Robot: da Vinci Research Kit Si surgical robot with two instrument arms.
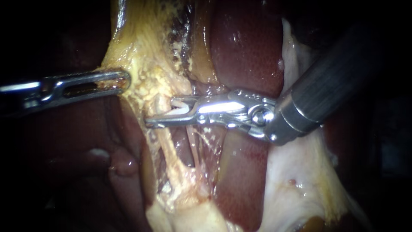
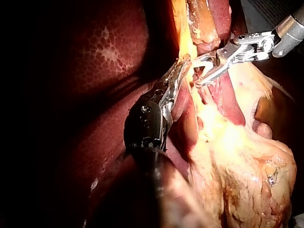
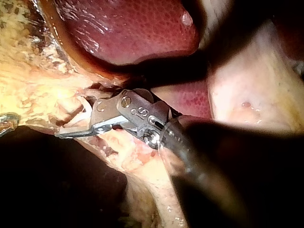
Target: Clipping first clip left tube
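My right instrument [image 1: 161, 112] comes in from the upper right. Its jaws stand open astride the left tube [image 1: 166, 144], a yellowish strand running down from the fatty tissue. A white clip [image 1: 180, 108] sits between the jaws, against the tube. The right wrist view shows these jaws [image 3: 73, 118] apart around the pale strand. My left instrument [image 1: 118, 81] has its slotted jaws shut on the yellow fatty tissue [image 1: 146, 64] above and left of the tube, holding it taut. In the left wrist view its jaws [image 2: 178, 71] pinch that tissue, close to the right instrument [image 2: 202, 73].
A thinner pinkish right tube [image 1: 194, 148] runs just right of the clipped one. Dark red liver [image 1: 244, 51] lies behind and on both sides. Pale membranous tissue [image 1: 292, 180] spreads under the right instrument's shaft.
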